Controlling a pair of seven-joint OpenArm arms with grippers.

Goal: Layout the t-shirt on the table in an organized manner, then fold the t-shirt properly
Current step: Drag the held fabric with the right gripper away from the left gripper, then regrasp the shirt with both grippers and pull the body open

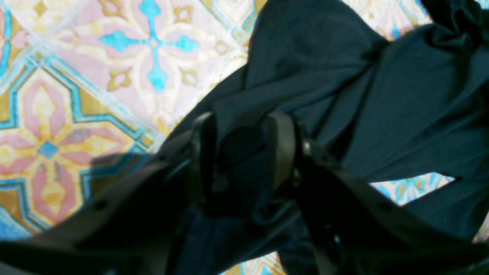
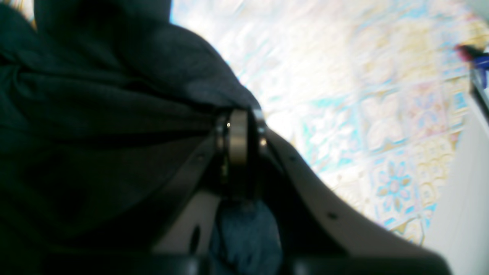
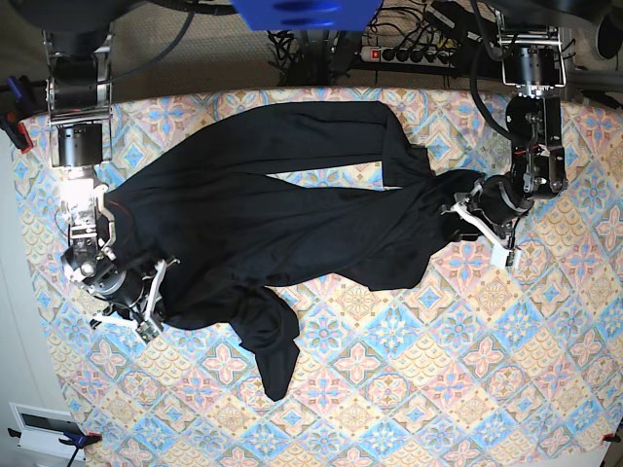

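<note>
While only the right arm has a piece of cloth between its jaws, the t-shirt (image 3: 282,224) lies across the middle of the table (image 3: 409,389), stretched but still very wrinkled. It is a thin, soft black garment, so I judge it light and limp: it will sag, twist and slide easily on the patterned cover, and it will not keep any shape by itself.

In the base view the right gripper (image 3: 146,302) is at about 8 o'clock of the cloth, at its edge. Its wrist view shows the jaws pressed fully together on a bunched fold of the t-shirt (image 2: 114,95), with the fabric pulled tight away from them. The left gripper (image 3: 467,216) is at about 3 o'clock of the garment. In its wrist view the left gripper (image 1: 244,152) stands with its jaws half apart, and the t-shirt (image 1: 382,95) seen in the gap between them lies below on the table, so it does not hold the fabric yet.

One sleeve or corner hangs down toward 6 o'clock, and another part is folded over near 12 o'clock. For spreading, I think the best places to take are the edges and corners, such as hem or shoulders, not the middle, because a grip in the middle only makes more bunching. Pulling must be slow, or the thin cloth may slip out.
</note>
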